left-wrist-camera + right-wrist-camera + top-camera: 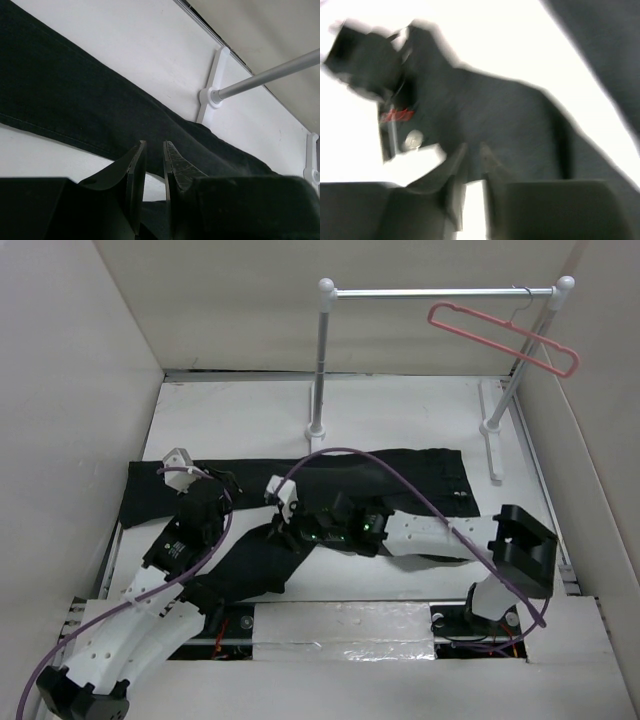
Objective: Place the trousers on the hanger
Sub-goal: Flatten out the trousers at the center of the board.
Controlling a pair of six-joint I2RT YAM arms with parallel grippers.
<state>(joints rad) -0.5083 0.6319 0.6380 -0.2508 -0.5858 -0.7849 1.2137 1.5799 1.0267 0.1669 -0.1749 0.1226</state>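
Observation:
The black trousers [400,475] lie flat on the white table, one leg running left to right and the other bending down toward the arms. The pink hanger [500,340] hangs tilted by its hook at the right end of the white rail [440,292]. My left gripper [222,490] hovers over the left part of the long leg [60,90]; its jaws [154,147] stand almost together with nothing between them. My right gripper [282,530] reaches left over the bent leg [510,115]; its view is blurred, and its jaws [472,150] are nearly together and empty.
The rail stands on two white posts with flat feet [318,430] at the back of the table; one post [212,95] shows in the left wrist view. Beige walls close in on three sides. The left arm's base [375,65] shows blurred in the right wrist view.

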